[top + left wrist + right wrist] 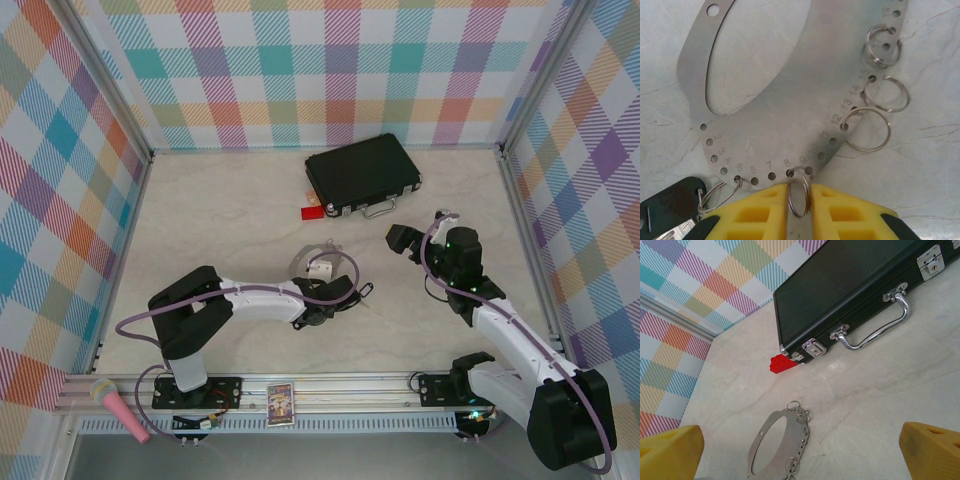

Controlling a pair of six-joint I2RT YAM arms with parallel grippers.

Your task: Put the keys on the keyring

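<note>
1. Left gripper (800,212): yellow jaws drawn close together, pinching a small split ring (800,196) that hangs edge-on from a hole in the keyring (790,100).
2. Keyring lies flat on the worktop (930,175), mid-table, just ahead of the left arm. It is a thin grey plate with numbered holes round its rim and several split rings threaded through them.
3. One key (667,202), dark-headed, sits at the plate's near-left edge, joined to it by its own split ring.
4. Handling, my guess: the plate is stiff, light and slick, and apt to skate on the smooth top. Lying flat, it offers little edge. The split rings are springy and fiddly but stand proud, so they are the better hold. Take a key by its head.
5. Right gripper (800,450): jaws spread wide, empty, well apart from the keyring.
6. The left wrist view gives the stamped numbers and the pinch itself. The right wrist view gives part of the keyring's (775,445) outline, plus the black case (850,285) and red tag (781,363) beyond it.
</note>
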